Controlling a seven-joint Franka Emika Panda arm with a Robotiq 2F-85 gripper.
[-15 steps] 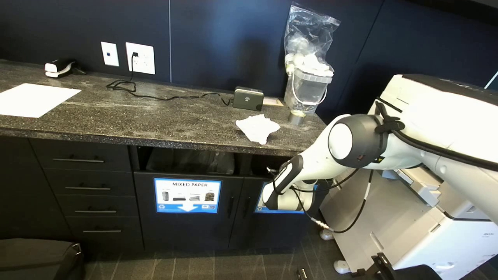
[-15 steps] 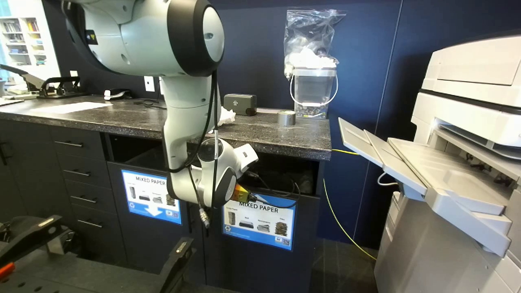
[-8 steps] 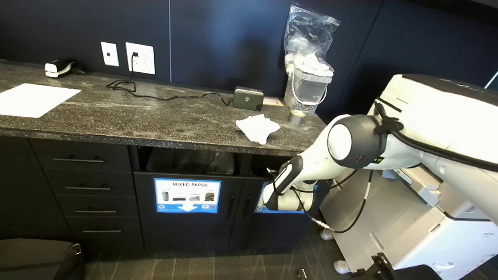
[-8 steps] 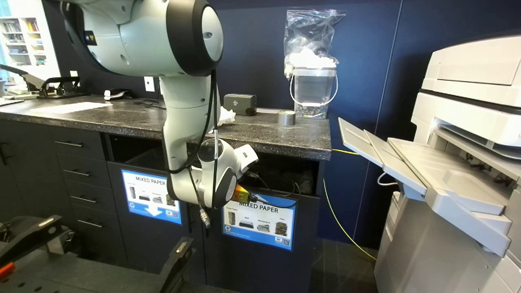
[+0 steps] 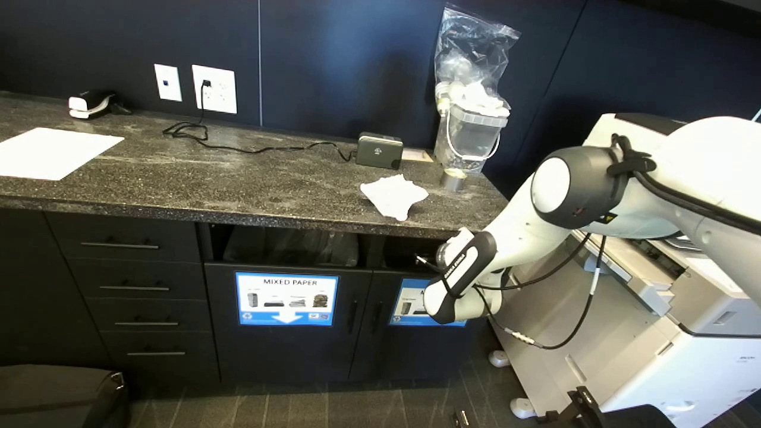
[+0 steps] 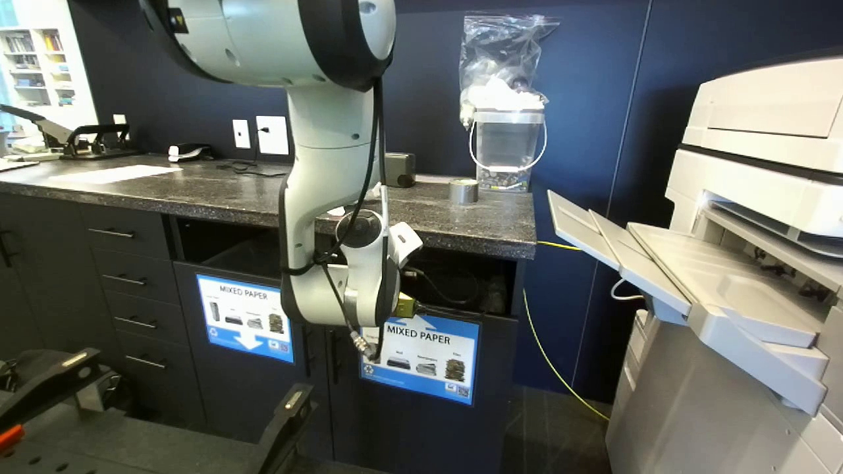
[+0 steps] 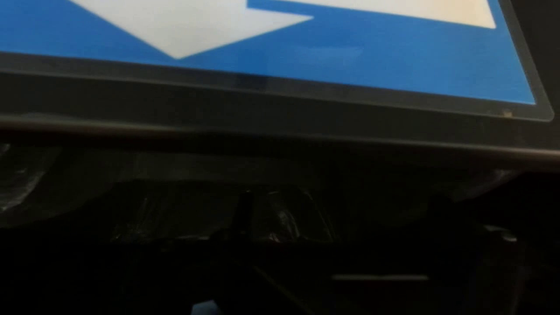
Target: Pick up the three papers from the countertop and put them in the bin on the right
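1 crumpled white paper (image 5: 393, 197) is seen lying on the speckled countertop (image 5: 261, 184), just in front of a small dark box (image 5: 379, 151) and near a roll of silver tape (image 5: 453, 180)! Down at the right-hand mixed-paper bin (image 6: 500, 320), the robot arm (image 6: 332, 148) is bent low, its gripper masked by shadow and its jaws spread wide, while in the wrist view the blue-and-white label (image 7: 393, 65) is caught large across the top.
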